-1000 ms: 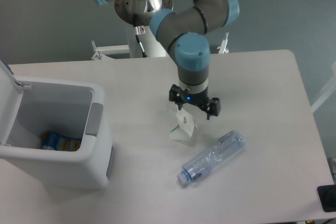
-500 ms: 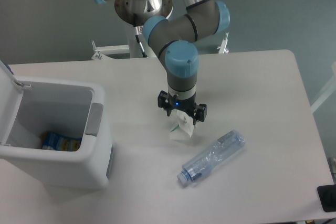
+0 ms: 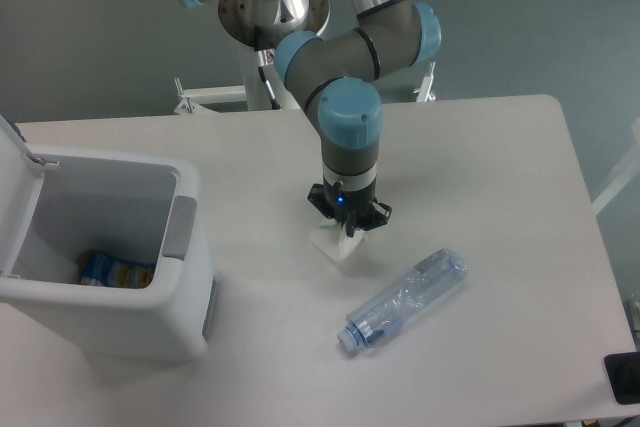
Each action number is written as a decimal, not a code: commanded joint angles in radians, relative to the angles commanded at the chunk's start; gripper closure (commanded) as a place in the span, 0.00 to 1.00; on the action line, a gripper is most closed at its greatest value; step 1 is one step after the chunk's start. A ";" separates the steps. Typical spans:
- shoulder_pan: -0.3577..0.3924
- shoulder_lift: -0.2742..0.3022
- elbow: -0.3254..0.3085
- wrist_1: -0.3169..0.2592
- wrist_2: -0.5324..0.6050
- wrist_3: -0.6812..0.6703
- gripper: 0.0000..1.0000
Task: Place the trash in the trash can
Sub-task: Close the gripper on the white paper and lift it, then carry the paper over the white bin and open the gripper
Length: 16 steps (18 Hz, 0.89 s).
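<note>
A small crumpled white plastic wrapper (image 3: 334,243) lies on the table's middle. My gripper (image 3: 347,228) stands straight down on it, fingers drawn in around its top; it looks shut on the wrapper. A crushed clear bluish plastic bottle (image 3: 404,299) lies on its side to the right and nearer the front edge, apart from the gripper. The white trash can (image 3: 110,317) stands at the left with its lid (image 3: 12,147) swung up and its mouth open.
Inside the trash can lies a blue and yellow package (image 3: 115,271). A grey handle panel (image 3: 180,227) faces the gripper's side. A black object (image 3: 624,377) sits at the table's right front corner.
My gripper moved left over the wrapper, dropped lower and drew its spread fingers in on it. The wrapper now shows flatter beneath the fingers. The bottle has not moved.
</note>
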 joint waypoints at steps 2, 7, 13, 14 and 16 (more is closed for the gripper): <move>0.029 0.034 0.035 -0.046 -0.121 -0.044 1.00; 0.054 0.074 0.191 -0.095 -0.442 -0.266 1.00; 0.049 0.087 0.411 -0.092 -0.632 -0.607 1.00; 0.043 0.098 0.432 -0.092 -0.648 -0.642 1.00; 0.019 0.138 0.436 -0.091 -0.669 -0.704 1.00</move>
